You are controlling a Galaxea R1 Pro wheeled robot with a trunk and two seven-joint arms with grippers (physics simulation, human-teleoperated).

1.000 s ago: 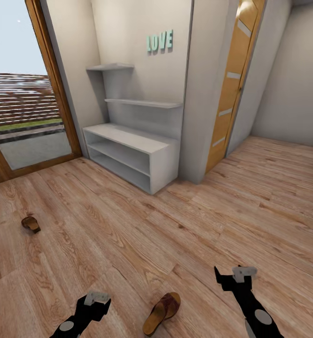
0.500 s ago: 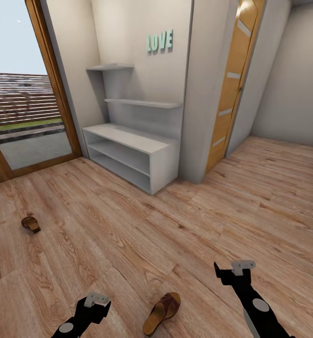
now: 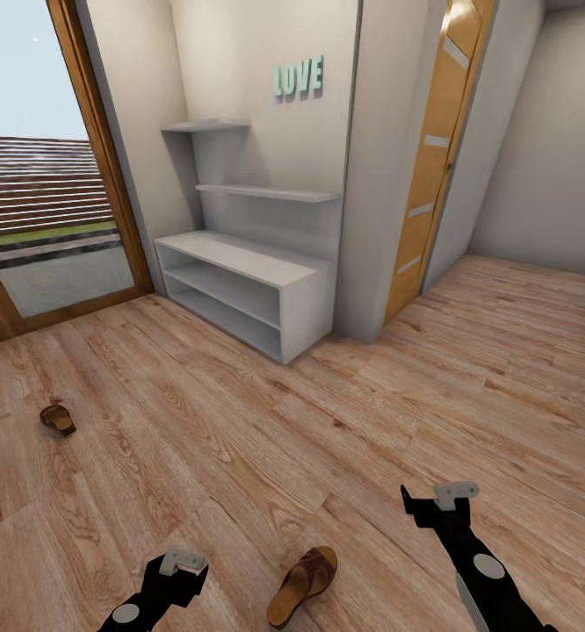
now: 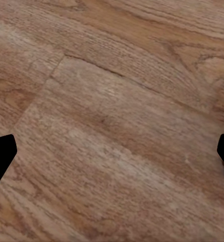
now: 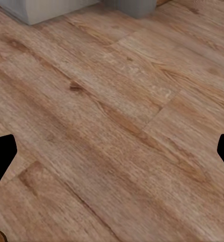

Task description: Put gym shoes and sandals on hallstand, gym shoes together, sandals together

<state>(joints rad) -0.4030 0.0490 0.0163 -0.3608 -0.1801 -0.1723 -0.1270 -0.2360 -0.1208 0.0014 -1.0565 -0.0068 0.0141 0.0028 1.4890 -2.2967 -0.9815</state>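
Note:
One brown sandal (image 3: 303,584) lies on the wood-plank floor (image 3: 240,439) between my two arms, close to my base. The second sandal (image 3: 57,419) rests far to the left near the glass door. The pale grey hallstand (image 3: 249,281) stands against the wall under the mint LOVE letters, and both its tiers are bare. My left gripper (image 3: 180,566) hovers open left of the near sandal. My right gripper (image 3: 431,502) hangs open to its right. Each wrist view has the fingertips (image 4: 0,156) (image 5: 1,156) spread wide over bare planks. The gym shoes are out of view.
A wood-framed glass door (image 3: 38,175) fills the left side. An orange-brown door (image 3: 433,167) stands shut right of the hallstand's wall, and the corridor floor runs on to the right. The hallstand's lower corner (image 5: 51,9) shows in the right wrist view.
The right gripper has edged slightly forward and the left gripper has sunk a little toward me. Both sandals lie where they were.

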